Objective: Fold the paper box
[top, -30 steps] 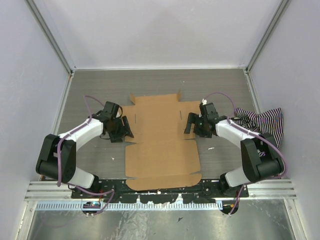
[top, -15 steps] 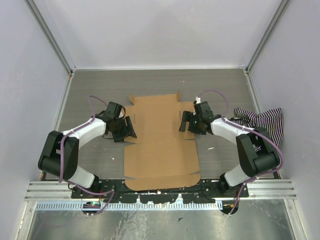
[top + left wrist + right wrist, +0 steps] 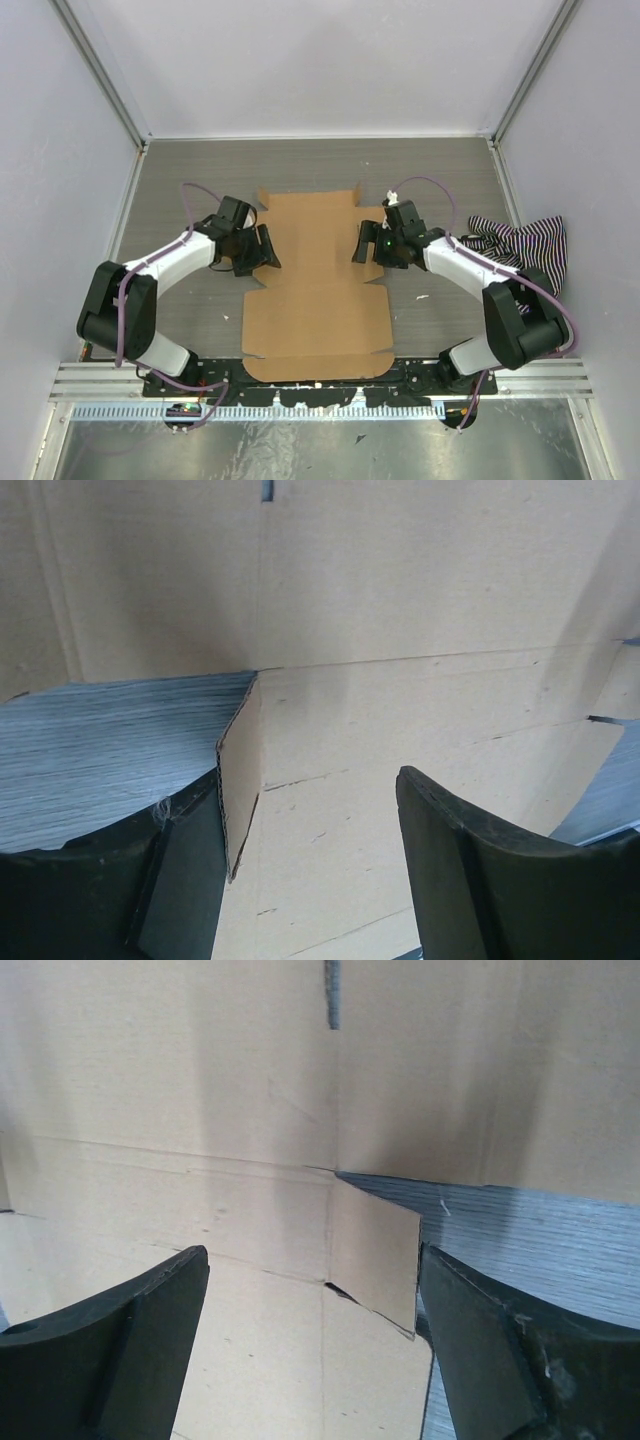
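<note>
The paper box (image 3: 318,285) is a flat brown die-cut cardboard sheet lying in the middle of the grey table. My left gripper (image 3: 262,250) is open at the sheet's left edge; in its wrist view a small side flap (image 3: 240,775) stands up against the left finger (image 3: 170,880). My right gripper (image 3: 370,243) is open at the sheet's right edge; in its wrist view a small side flap (image 3: 375,1270) stands up against the right finger (image 3: 490,1360). Both sets of jaws straddle cardboard without clamping it.
A black-and-white striped cloth (image 3: 525,245) lies crumpled at the right wall. White walls enclose the grey table (image 3: 190,170) on three sides. A metal rail (image 3: 320,385) runs along the near edge by the arm bases.
Both grippers have moved inward onto the sheet's side edges, the left one rightward and the right one leftward. The side flaps have lifted and the sheet has narrowed slightly.
</note>
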